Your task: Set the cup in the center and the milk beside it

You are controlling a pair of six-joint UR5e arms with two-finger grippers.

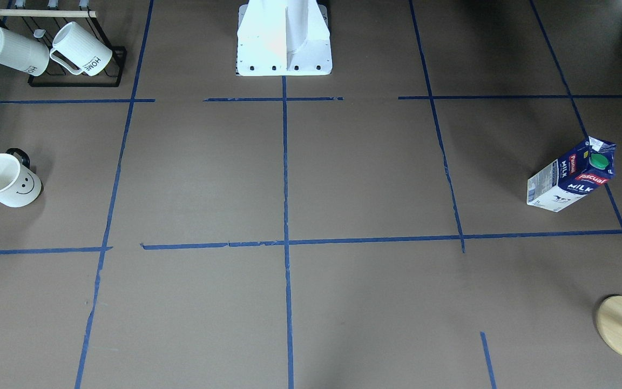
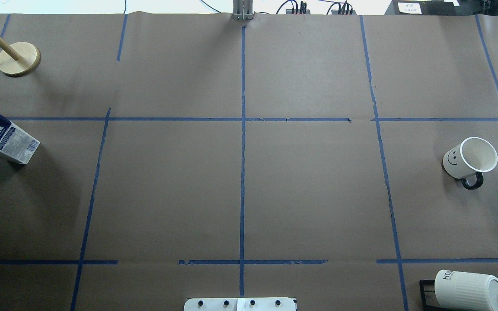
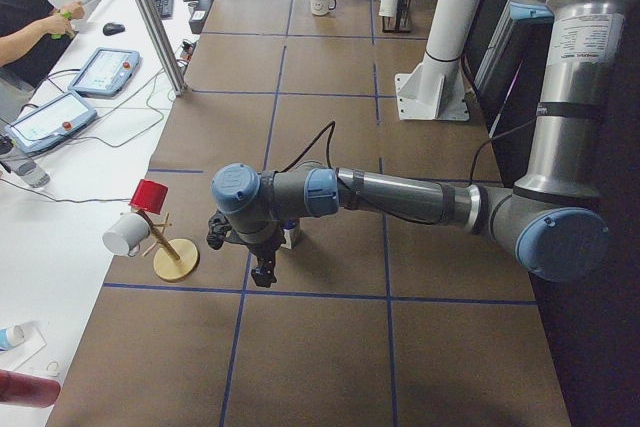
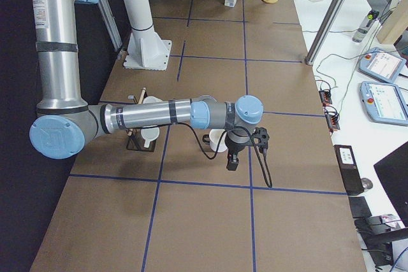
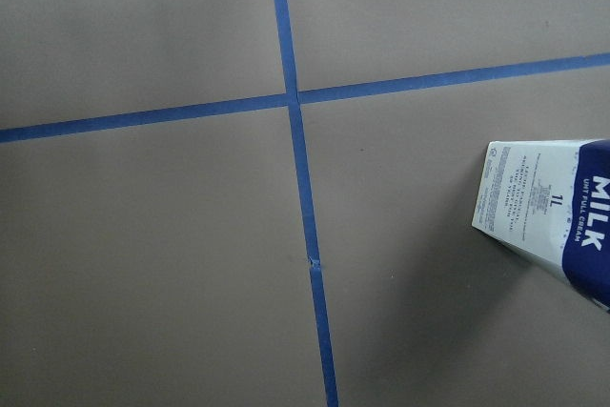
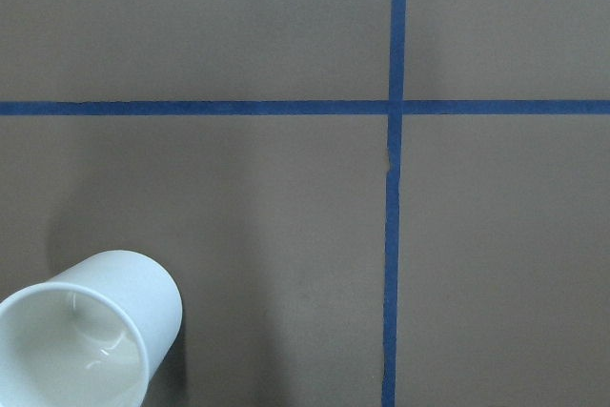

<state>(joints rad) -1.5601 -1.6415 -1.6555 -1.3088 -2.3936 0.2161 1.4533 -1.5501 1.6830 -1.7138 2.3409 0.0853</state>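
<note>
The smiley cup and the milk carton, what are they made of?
The cup looks like glazed ceramic: smooth, faintly glossy white wall, thick rim, painted black face. The milk looks like coated, printed paperboard: crisp folded edges and gable top; its green cap seems plastic.

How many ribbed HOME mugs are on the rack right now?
2, both on the black rack: one ribbed mug at its outer end, the second ribbed mug beside it. None looks hidden.

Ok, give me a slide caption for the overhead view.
Overhead: smiley cup stands far right, milk carton far left, blue-taped table between them.
</note>
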